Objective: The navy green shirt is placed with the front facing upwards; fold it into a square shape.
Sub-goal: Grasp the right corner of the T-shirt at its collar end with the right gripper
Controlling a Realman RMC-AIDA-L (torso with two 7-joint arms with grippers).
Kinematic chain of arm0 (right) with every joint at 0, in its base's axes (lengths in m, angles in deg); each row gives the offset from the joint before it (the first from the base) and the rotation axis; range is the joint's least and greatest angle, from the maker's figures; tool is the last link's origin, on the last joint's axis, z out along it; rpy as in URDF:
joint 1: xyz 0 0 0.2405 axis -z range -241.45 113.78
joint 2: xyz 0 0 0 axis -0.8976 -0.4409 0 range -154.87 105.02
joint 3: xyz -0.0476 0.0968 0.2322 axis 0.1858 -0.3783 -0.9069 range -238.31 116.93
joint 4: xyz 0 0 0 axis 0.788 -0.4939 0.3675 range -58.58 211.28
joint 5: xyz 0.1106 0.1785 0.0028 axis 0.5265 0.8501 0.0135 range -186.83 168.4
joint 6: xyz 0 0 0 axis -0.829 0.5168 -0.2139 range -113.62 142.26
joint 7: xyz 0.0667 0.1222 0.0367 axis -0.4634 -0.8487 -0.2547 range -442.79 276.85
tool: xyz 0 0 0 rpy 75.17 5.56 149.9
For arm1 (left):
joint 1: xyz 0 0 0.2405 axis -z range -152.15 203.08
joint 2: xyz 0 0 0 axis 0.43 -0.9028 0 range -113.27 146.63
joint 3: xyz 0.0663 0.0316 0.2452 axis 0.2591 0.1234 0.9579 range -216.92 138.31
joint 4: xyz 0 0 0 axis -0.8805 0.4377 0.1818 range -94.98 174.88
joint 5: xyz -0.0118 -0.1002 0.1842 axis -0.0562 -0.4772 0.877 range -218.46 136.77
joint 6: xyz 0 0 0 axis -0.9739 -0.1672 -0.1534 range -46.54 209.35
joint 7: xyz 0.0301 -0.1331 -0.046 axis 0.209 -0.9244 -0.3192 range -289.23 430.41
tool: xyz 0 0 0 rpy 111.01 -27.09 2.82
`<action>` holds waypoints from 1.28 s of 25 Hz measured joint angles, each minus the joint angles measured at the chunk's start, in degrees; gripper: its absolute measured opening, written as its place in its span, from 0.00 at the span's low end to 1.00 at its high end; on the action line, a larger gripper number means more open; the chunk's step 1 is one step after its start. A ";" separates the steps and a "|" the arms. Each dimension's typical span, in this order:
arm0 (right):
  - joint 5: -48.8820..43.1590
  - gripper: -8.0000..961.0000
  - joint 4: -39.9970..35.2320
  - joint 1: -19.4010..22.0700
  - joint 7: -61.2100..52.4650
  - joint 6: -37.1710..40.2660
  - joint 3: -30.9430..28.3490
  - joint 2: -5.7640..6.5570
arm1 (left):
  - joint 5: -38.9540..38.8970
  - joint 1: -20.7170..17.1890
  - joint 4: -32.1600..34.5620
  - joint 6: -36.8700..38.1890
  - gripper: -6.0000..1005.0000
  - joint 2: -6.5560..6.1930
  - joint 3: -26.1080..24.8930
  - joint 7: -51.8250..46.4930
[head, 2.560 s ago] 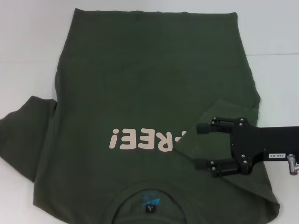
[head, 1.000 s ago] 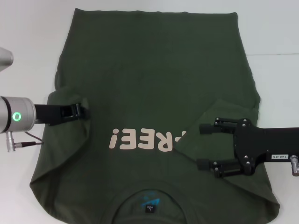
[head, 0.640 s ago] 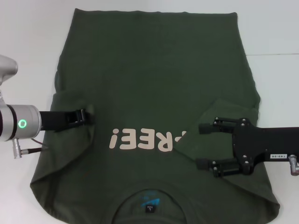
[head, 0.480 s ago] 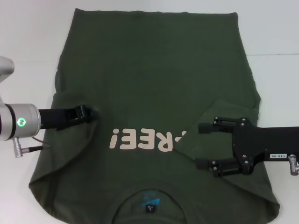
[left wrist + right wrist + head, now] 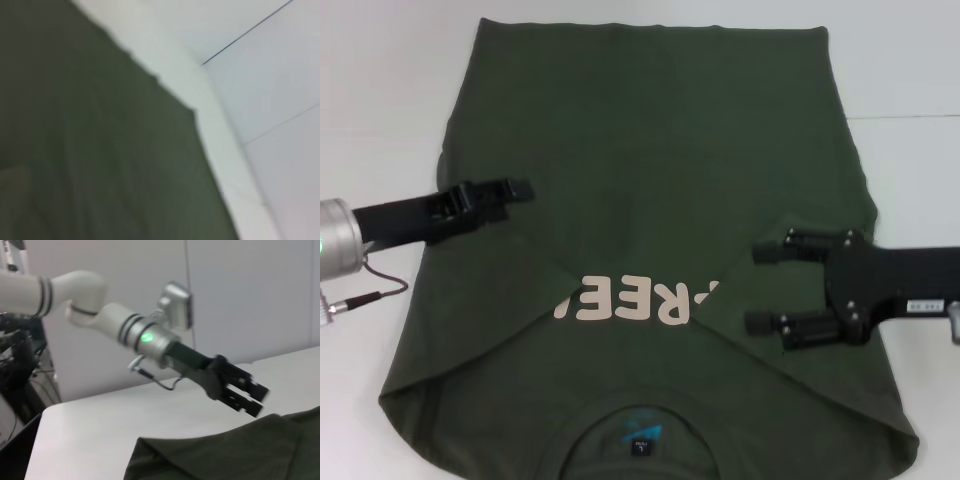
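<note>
The navy green shirt [image 5: 660,130] lies flat on the white table [image 5: 380,90], front up, collar and blue-marked neck label [image 5: 640,432] toward me. Both sleeves are folded in over the chest, and the left one hides the end of the cream lettering [image 5: 645,300]. My left gripper [image 5: 520,188] hovers over the shirt's left side, open and holding nothing. The right wrist view shows it [image 5: 249,395] above the cloth [image 5: 225,455]. My right gripper [image 5: 766,287] is open over the folded right sleeve. The left wrist view shows only green cloth [image 5: 100,150], table and pale wall.
White table surface [image 5: 910,70] surrounds the shirt on the left, right and far sides. A thin seam line [image 5: 910,118] crosses the table at the right. Beyond the table's edge, dark equipment [image 5: 17,355] stands against a pale wall.
My left gripper came in from the left, dragged the left sleeve over the chest, let it go and lifted away toward the far side. The right gripper shifted slightly right.
</note>
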 joint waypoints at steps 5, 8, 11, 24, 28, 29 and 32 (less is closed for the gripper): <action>0.60 0.96 -6.79 -0.81 -14.42 3.03 0.39 0.26 | -3.80 -1.18 -0.01 2.81 0.69 0.02 -0.99 6.13; -1.05 0.96 -10.14 -2.46 -28.55 4.16 0.84 1.21 | -5.25 -1.69 -0.06 3.84 0.75 0.29 -1.00 9.18; -4.58 0.96 -13.15 -3.73 -40.92 4.95 2.00 1.89 | -6.14 -1.96 -0.04 6.16 0.81 0.37 -1.03 13.50; -14.28 0.95 -26.40 2.27 -69.42 4.93 2.97 0.16 | 0.81 -2.38 5.60 24.15 0.95 -1.50 -0.31 40.07; -18.64 0.95 -25.95 4.37 -72.98 4.91 0.07 0.23 | 2.56 -1.48 5.91 27.11 0.94 -1.98 0.21 44.06; -19.91 0.95 -25.68 4.80 -73.24 4.98 -0.86 0.31 | 3.01 -1.21 5.92 27.65 0.94 -2.09 0.35 44.69; -22.11 0.95 -23.92 5.83 -73.52 6.19 -3.65 0.91 | 4.01 -0.34 6.01 28.68 0.94 -2.26 1.77 45.97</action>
